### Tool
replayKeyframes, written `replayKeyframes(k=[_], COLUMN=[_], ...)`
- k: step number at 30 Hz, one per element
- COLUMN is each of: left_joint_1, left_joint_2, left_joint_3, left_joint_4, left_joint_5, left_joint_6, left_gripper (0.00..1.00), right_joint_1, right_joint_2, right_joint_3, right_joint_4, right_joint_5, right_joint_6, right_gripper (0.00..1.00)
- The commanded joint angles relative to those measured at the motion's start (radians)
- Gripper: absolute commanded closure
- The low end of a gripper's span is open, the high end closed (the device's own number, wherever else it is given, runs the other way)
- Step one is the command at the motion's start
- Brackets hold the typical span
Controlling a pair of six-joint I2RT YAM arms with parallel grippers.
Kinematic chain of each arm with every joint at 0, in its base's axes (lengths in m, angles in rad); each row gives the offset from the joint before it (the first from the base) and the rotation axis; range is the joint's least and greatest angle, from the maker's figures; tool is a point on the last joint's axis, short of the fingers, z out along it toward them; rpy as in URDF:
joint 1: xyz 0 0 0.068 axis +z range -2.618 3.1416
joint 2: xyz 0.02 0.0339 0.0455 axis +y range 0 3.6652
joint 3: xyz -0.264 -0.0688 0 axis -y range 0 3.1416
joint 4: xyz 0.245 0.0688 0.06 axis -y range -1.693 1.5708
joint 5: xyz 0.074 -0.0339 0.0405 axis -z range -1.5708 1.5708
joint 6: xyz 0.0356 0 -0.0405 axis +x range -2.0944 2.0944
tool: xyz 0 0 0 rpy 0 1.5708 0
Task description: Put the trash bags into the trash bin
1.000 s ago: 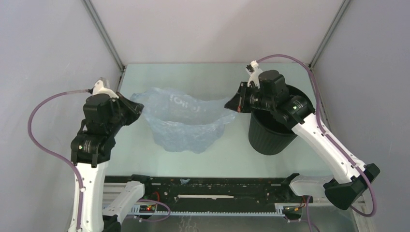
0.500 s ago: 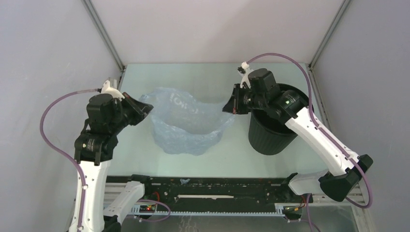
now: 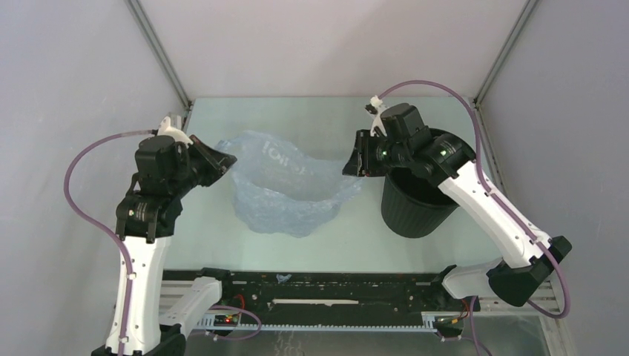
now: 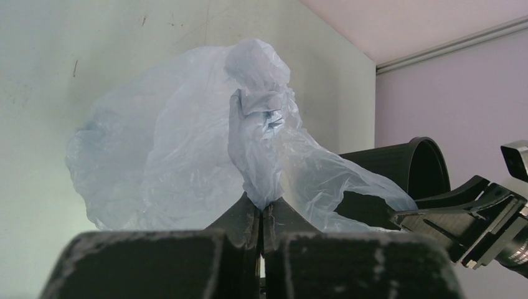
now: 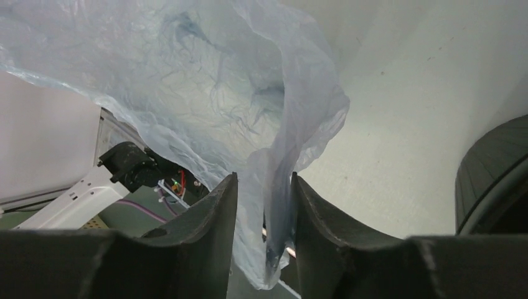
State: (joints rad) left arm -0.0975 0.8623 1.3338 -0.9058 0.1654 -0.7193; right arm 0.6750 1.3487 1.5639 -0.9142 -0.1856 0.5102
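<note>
While both arms reach in from opposite sides, the bag (image 3: 285, 189) hangs open like a slack hammock over the table (image 3: 297, 119), just left of the bin (image 3: 419, 211) and not yet in it. Its belly sags low; whether it touches the table cannot be told.

The left gripper (image 4: 261, 208) is pinched tight on a twisted tuft of the bag's rim, jaws meeting with no gap between them. On the far side, a fold of film runs down between the fingers of the right gripper (image 5: 263, 187). A gap shows between those fingers in the wrist view, so it is unclear whether they truly bite. That gripper hovers right beside the bin's left rim.

The film looks nearly weightless, limp and slick. It likely has no stiffness to steer by and may billow, cling or slide out of a loose pinch. Spread as it is, it appears wider than the bin's mouth, so it probably needs gathering before it drops in. A bunched tuft of rim, like the one the left gripper has, seems the safest hold. A single layer could slip or tear if the arms pull it taut. Film snagging on the rim might also tip the bin, which looks light.
</note>
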Motion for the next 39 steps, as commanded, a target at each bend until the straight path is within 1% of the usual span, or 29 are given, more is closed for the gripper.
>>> replayKeyframes(k=[1,5,9,12,16,17,20,23,24,28,30,35,37,39], left_joint_1=[0.013,0.020,0.028,0.037,0.045,0.048,0.048,0.051,0.050,0.052,0.052,0.053,0.053,0.053], left_joint_2=[0.001,0.003,0.003,-0.003,-0.011,-0.011,-0.011,-0.013,-0.013,0.010,0.016,0.020,0.026,0.031], left_joint_3=[0.023,0.030,0.028,0.028,0.028,0.026,0.006,-0.029,-0.039,-0.049,-0.048,-0.036,-0.031,-0.029], left_joint_4=[0.017,0.022,0.035,0.043,0.044,0.041,0.035,0.036,0.036,0.001,-0.016,-0.019,-0.019,-0.023], left_joint_5=[0.040,0.058,0.077,0.082,0.069,0.067,0.060,0.060,0.062,0.059,0.047,0.015,0.018,0.024], left_joint_6=[-0.014,-0.022,-0.039,-0.054,-0.060,-0.061,-0.065,-0.085,-0.095,-0.116,-0.118,-0.120,-0.116,-0.114], left_gripper=[1.00,1.00,1.00,1.00,1.00,1.00,1.00,1.00,1.00,1.00,1.00,1.00,1.00,1.00], right_joint_1=[0.005,0.007,0.038,0.046,0.046,0.046,0.046,0.059,0.084,0.219,0.268,0.426,0.473,0.526], right_joint_2=[-0.018,-0.028,-0.025,-0.019,-0.023,-0.022,-0.016,-0.001,0.004,0.023,0.036,0.075,0.100,0.130], right_joint_3=[0.067,0.074,0.086,0.113,0.146,0.160,0.223,0.301,0.335,0.487,0.514,0.375,0.299,0.248], right_joint_4=[-0.050,-0.071,-0.100,-0.146,-0.189,-0.203,-0.248,-0.285,-0.302,-0.333,-0.316,-0.156,-0.062,0.003], right_joint_5=[0.036,0.051,0.080,0.118,0.164,0.181,0.225,0.217,0.224,0.337,0.323,0.245,0.198,0.148], right_joint_6=[-0.040,-0.037,-0.034,-0.040,-0.064,-0.071,-0.094,-0.108,-0.110,-0.151,-0.154,-0.119,-0.118,-0.159], right_gripper=[0.50,0.38,0.30,0.27,0.25,0.24,0.22,0.22,0.22,0.21,0.22,0.26,0.29,0.34])
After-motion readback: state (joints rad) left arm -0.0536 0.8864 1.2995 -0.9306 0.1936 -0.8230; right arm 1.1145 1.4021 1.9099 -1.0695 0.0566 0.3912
